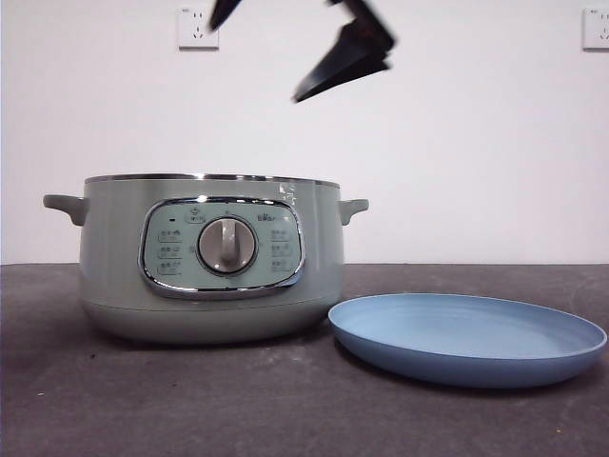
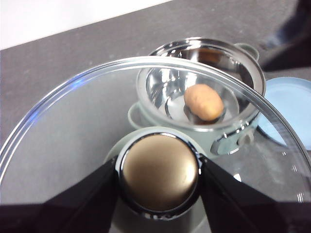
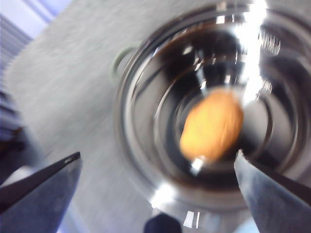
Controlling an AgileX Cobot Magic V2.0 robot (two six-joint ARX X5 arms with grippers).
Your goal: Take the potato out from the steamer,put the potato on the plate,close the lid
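The sage-green steamer [image 1: 114,248] stands open on the dark table, with the light blue plate [image 1: 466,338] beside it on the right. The golden-brown potato [image 2: 203,101] lies in the steamer's [image 2: 243,133] shiny metal bowl; the front view hides it behind the wall. My left gripper [image 2: 159,170] is shut on the knob of the glass lid [image 2: 73,126], holding it in the air off to the side of the steamer. My right gripper [image 3: 158,154] hangs open above the steamer [image 3: 131,145], jaws wide, the potato [image 3: 212,125] below them. Its dark shape [image 1: 347,57] shows high over the pot.
A white wall with two sockets [image 1: 198,29] runs behind the table. The plate [image 2: 289,104] lies close against the steamer's right side as seen from the left wrist. Another black tip [image 1: 224,9] shows at the top edge.
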